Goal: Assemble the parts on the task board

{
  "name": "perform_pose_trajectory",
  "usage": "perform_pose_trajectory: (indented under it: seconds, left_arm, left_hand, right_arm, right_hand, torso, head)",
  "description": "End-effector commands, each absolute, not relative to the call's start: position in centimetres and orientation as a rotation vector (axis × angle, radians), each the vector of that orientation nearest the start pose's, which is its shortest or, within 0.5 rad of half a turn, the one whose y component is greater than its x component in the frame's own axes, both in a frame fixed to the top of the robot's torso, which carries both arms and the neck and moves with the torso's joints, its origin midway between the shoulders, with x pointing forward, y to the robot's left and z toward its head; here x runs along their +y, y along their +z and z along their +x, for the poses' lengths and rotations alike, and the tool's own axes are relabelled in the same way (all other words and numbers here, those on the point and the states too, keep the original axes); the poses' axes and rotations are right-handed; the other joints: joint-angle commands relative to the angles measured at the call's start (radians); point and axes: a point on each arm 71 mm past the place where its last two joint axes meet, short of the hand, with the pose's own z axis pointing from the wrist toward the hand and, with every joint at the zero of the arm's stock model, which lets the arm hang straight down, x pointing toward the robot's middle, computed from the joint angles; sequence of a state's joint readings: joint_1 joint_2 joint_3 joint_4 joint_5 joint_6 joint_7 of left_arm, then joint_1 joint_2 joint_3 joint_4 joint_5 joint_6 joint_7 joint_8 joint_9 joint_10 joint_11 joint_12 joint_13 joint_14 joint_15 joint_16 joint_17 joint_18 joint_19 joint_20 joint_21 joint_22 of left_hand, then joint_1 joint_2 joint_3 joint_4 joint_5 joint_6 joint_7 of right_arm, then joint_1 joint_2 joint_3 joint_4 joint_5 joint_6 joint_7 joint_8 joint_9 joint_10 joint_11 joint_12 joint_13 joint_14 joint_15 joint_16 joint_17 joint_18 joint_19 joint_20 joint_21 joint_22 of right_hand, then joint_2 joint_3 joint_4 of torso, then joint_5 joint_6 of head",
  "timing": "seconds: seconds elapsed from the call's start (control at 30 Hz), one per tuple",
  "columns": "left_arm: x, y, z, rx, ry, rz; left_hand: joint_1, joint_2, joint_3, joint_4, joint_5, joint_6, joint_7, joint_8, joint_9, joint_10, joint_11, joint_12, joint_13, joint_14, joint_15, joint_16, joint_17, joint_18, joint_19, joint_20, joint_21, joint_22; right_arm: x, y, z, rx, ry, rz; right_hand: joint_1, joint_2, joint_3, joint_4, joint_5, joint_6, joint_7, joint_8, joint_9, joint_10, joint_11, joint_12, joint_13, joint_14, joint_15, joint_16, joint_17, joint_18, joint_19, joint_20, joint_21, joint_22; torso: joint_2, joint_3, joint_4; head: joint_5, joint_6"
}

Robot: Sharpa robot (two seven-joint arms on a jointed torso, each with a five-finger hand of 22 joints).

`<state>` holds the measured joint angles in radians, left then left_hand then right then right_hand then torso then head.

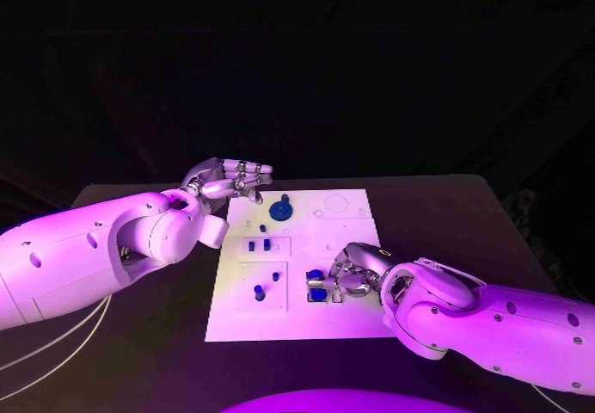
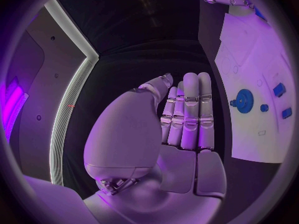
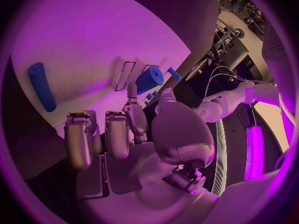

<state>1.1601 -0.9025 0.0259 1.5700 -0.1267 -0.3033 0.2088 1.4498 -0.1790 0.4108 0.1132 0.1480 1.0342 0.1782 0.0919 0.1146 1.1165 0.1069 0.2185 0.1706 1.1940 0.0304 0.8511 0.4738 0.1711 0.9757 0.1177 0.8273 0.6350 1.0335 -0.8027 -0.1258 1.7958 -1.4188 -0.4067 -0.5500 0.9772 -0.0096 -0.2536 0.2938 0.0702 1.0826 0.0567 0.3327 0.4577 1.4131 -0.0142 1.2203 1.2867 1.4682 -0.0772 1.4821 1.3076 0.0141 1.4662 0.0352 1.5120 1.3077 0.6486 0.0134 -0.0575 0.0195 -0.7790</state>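
White and flat, the rectangular task board [image 1: 353, 297] lies in the middle of the black worktop [image 1: 471, 224]. Small blue parts sit on it: a round gear-like blue disc [image 1: 281, 208] near the far edge, two short blue blocks [image 1: 258, 246] side by side in an outlined square below it, and an upright blue peg [image 1: 260, 292] in another outlined square nearer the robot.

The left hand [image 1: 233, 183] hovers at the board's far left corner, just beside the gear-like disc and apart from it. In the left wrist view its fingers [image 2: 190, 112] stand straight and pressed together, holding nothing.

The right hand [image 1: 351, 273] hovers well above the board's near right part, at a cluster of small blue pieces [image 1: 319, 286]. In the right wrist view a short blue cylinder [image 3: 149, 79] sits right at the tips of its fingers [image 3: 132, 115]; whether it is pinched I cannot tell. A long blue rod [image 3: 41, 86] lies apart on the board.
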Motion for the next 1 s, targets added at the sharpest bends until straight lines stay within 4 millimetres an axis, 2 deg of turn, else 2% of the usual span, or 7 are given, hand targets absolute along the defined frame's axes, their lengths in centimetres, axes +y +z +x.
perform_pose_trajectory:
  seconds: [0.03,0.1,0.23,0.47,0.57,0.77,1.0]
  left_arm:
    - [22.0,-17.8,48.1,1.574,-1.457,-1.102]
    - [22.0,-17.8,48.1,1.575,-1.456,-1.102]
    - [22.1,-17.8,48.0,1.574,-1.455,-1.103]
    - [22.2,-17.8,48.0,1.574,-1.452,-1.104]
    - [22.3,-17.8,48.0,1.574,-1.451,-1.104]
    - [22.3,-17.9,48.0,1.575,-1.451,-1.105]
    - [22.3,-17.9,48.0,1.575,-1.451,-1.105]
  left_hand:
    - [0.0,0.007,-0.007,0.001,0.003,-0.007,0.0,-0.004,-0.002,-0.007,-0.001,0.004,0.002,-0.007,-0.003,-0.006,-0.001,0.013,0.003,0.003,-0.006,-0.001]
    - [0.0,0.007,-0.007,0.001,0.003,-0.007,0.0,-0.004,-0.002,-0.007,-0.001,0.004,0.002,-0.007,-0.003,-0.006,-0.001,0.013,0.003,0.003,-0.006,-0.001]
    - [0.0,0.007,-0.007,0.001,0.003,-0.007,0.0,-0.004,-0.002,-0.007,-0.001,0.004,0.002,-0.007,-0.003,-0.006,-0.001,0.013,0.003,0.003,-0.006,-0.001]
    - [0.001,0.008,-0.007,0.0,0.003,-0.007,0.0,-0.004,-0.002,-0.007,-0.001,0.004,0.002,-0.007,-0.003,-0.007,-0.002,0.013,0.003,0.003,-0.006,-0.002]
    - [0.001,0.008,-0.007,0.0,0.003,-0.007,0.0,-0.004,-0.002,-0.008,-0.001,0.005,0.002,-0.007,-0.003,-0.007,-0.002,0.013,0.003,0.003,-0.006,-0.002]
    - [0.001,0.008,-0.007,0.0,0.003,-0.007,0.0,-0.004,-0.002,-0.008,-0.001,0.005,0.002,-0.007,-0.003,-0.007,-0.002,0.013,0.003,0.003,-0.006,-0.002]
    - [0.001,0.008,-0.007,0.0,0.003,-0.007,0.0,-0.004,-0.002,-0.008,-0.001,0.005,0.002,-0.007,-0.003,-0.007,-0.002,0.013,0.003,0.003,-0.006,-0.002]
  right_arm:
    - [-13.1,-26.2,38.1,1.942,0.572,0.06]
    - [-13.1,-26.0,38.1,1.929,0.578,0.053]
    - [-13.1,-25.6,37.7,1.897,0.613,0.049]
    - [-13.4,-25.1,37.0,1.884,0.646,0.041]
    - [-13.6,-25.1,36.8,1.891,0.648,0.031]
    - [-13.8,-25.2,36.7,1.903,0.646,0.017]
    - [-13.9,-25.3,36.7,1.915,0.639,0.009]
  right_hand:
    - [-0.017,-0.008,0.009,0.001,-0.01,-0.009,-0.002,0.005,0.003,-0.007,-0.002,-0.005,-0.003,0.067,-0.001,-0.005,0.092,0.001,0.076,-0.001,-0.007,0.243]
    - [-0.019,-0.01,0.018,0.001,-0.003,-0.01,-0.002,0.006,0.005,-0.007,-0.002,-0.006,-0.002,0.068,-0.001,-0.005,0.093,0.001,0.076,-0.001,-0.007,0.244]
    - [0.026,0.015,0.047,-0.006,0.094,-0.009,-0.004,0.014,0.015,0.003,-0.004,0.008,0.014,0.07,-0.002,0.001,0.103,-0.002,0.082,-0.001,0.007,0.248]
    - [0.121,0.03,0.049,-0.016,0.19,-0.006,-0.009,0.024,0.027,0.019,-0.009,0.031,0.039,0.074,-0.006,0.01,0.119,-0.006,0.09,-0.005,0.024,0.253]
    - [0.168,0.031,0.051,-0.029,0.202,-0.007,-0.011,0.026,0.031,0.021,-0.01,0.034,0.043,0.074,-0.007,0.011,0.122,-0.007,0.091,-0.006,0.026,0.254]
    - [0.233,0.028,0.054,-0.054,0.198,-0.008,-0.012,0.028,0.035,0.024,-0.011,0.037,0.049,0.075,-0.008,0.014,0.127,-0.007,0.092,-0.007,0.029,0.254]
    - [0.242,0.03,0.054,-0.056,0.198,-0.007,-0.012,0.028,0.035,0.025,-0.012,0.039,0.052,0.076,-0.008,0.016,0.13,-0.008,0.093,-0.007,0.032,0.255]
  torso:
    - [-0.001,-0.0004,-0.0001]
    - [0.0,0.0001,-0.0002]
    - [-0.001,0.0005,0.0]
    - [-0.001,0.0005,-0.0016]
    - [-0.001,0.0004,-0.0022]
    - [0.0,0.0013,-0.0001]
    - [0.0,0.0004,0.0002]
  head:
    - [0.0,0.0]
    - [0.001,-0.001]
    - [0.002,-0.001]
    - [0.005,-0.003]
    - [0.006,-0.003]
    - [0.005,-0.004]
    - [0.007,-0.006]
